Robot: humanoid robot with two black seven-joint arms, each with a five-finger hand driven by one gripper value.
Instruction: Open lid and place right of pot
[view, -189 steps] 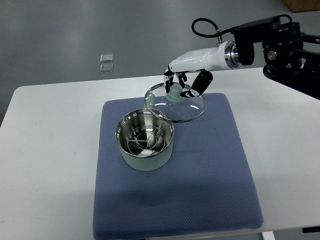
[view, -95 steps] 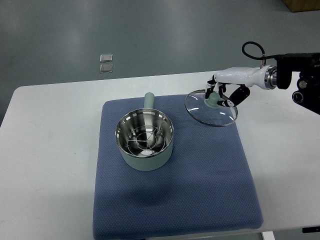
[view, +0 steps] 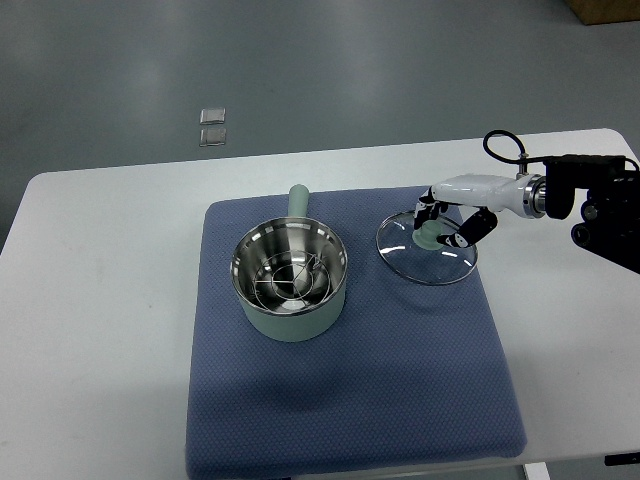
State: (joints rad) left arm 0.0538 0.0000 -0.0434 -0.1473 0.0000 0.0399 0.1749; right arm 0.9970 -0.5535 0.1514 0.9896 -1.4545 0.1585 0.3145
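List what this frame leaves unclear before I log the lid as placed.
- Top view: whether the glass lid rests on the blue mat or hangs just above it; the steep angle hides any gap.
- The lid's knob is partly covered by the right hand.
- The two small squares on the floor are too small to identify.
- The right arm is cut off at the right edge.

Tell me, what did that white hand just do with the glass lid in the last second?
The right hand carried the glass lid from just behind the pot over to its right and lowered it toward the blue mat. Its fingers are still closed on the lid's knob. The pot, mat and table stayed put.
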